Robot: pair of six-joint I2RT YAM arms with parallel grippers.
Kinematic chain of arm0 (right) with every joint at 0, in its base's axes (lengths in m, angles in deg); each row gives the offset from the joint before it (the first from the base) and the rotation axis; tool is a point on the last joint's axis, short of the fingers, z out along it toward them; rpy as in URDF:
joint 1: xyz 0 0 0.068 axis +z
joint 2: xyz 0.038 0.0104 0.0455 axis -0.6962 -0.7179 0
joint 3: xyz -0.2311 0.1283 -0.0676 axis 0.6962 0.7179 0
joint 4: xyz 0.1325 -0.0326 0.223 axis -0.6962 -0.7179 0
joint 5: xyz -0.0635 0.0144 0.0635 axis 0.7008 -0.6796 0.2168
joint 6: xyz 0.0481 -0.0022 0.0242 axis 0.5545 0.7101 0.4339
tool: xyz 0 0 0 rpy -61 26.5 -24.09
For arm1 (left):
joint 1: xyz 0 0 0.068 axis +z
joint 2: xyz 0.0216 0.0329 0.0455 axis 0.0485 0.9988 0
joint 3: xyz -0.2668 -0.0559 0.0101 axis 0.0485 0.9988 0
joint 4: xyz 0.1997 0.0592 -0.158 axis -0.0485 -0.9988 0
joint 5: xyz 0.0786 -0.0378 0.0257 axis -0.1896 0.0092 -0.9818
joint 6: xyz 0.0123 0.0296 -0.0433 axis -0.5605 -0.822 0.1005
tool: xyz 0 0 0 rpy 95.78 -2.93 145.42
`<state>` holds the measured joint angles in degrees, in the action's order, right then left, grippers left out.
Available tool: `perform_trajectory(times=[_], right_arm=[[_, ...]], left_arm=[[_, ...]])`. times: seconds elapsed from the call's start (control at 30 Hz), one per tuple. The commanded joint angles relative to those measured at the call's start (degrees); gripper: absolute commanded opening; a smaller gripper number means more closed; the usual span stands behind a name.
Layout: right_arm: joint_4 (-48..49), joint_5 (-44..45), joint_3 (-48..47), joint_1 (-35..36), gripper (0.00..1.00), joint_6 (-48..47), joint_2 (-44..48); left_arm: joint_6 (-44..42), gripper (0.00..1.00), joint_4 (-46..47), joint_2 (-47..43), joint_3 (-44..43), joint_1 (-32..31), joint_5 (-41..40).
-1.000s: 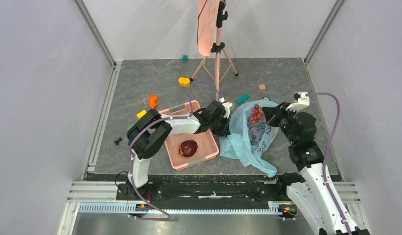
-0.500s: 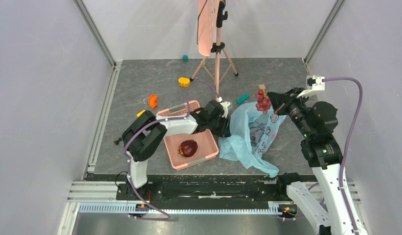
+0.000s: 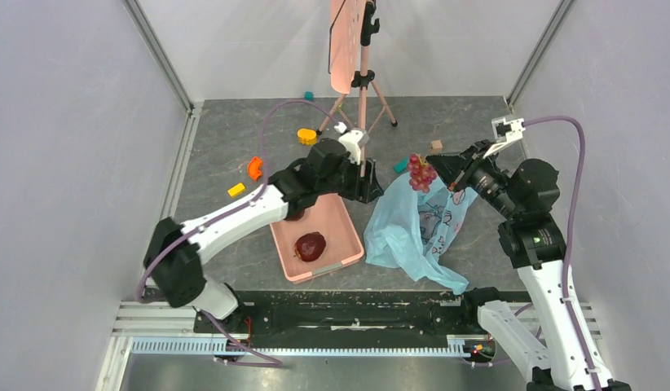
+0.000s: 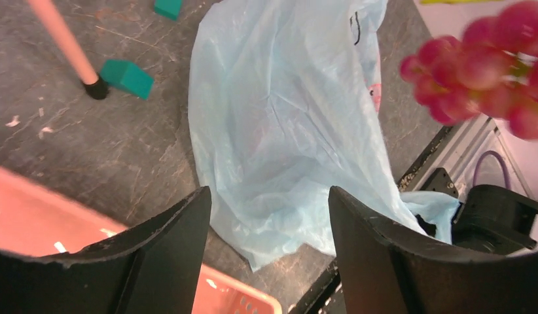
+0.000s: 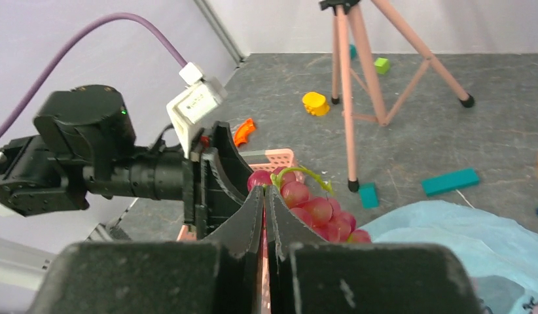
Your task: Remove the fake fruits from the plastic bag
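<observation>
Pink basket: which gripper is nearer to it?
Left. The left gripper hovers by the far right corner of the basket; the right gripper is across the blue bag, holding grapes.

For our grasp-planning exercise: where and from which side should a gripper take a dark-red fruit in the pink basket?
Probably from straight above, closing across the dark-red fruit's rounded middle: the pink basket's walls block side approaches, and a second dark-red fruit lies in there too.

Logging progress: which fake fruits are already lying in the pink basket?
Two dark-red rounded fruits, both in the pink basket. The grape bunch instead hangs from the right end effector, above the plastic bag.
</observation>
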<state>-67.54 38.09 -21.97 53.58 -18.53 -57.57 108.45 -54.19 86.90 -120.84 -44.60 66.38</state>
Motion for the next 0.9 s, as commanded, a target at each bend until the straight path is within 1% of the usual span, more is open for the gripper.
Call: perform_trajectory(times=[0.0, 0.17, 0.27, 0.37, 0.5, 0.53, 0.7, 0.87], right_arm=[[7.64, -7.15, -0.17, -0.20, 0.00, 2.49, -0.05], [12.61, -13.06, 1.96, -0.01, 0.00, 5.65, -2.26], [12.08, -13.08, 2.24, 1.44, 0.00, 4.44, -4.32], [10.49, -8.74, 1.69, 6.12, 0.00, 1.76, -7.00], [9.49, -0.61, -0.57, 16.87, 0.00, -1.32, -11.45], [9.94, 0.60, -0.93, 18.49, 0.00, -1.35, -12.22], [12.88, 3.86, -0.66, 24.31, 0.00, -1.03, -16.28], [16.28, 4.90, 0.07, 28.81, 0.00, -0.42, -20.88]], left_arm=[[-0.13, 0.73, -3.80, -9.54, 2.53, 0.22, -5.97], [0.23, 0.73, -7.01, -20.87, 5.70, 0.26, -11.81], [0.30, 0.73, -9.44, -26.89, 7.81, 0.27, -14.34], [0.57, 0.73, -11.94, -31.36, 9.82, 0.27, -16.08], [1.05, 0.73, -14.90, -36.21, 12.03, 0.27, -18.49], [1.15, 0.74, -15.56, -37.24, 12.33, 0.27, -19.22], [1.46, 0.74, -19.11, -42.27, 13.58, 0.27, -23.20], [1.04, 0.75, -22.01, -46.04, 14.23, 0.26, -27.01]])
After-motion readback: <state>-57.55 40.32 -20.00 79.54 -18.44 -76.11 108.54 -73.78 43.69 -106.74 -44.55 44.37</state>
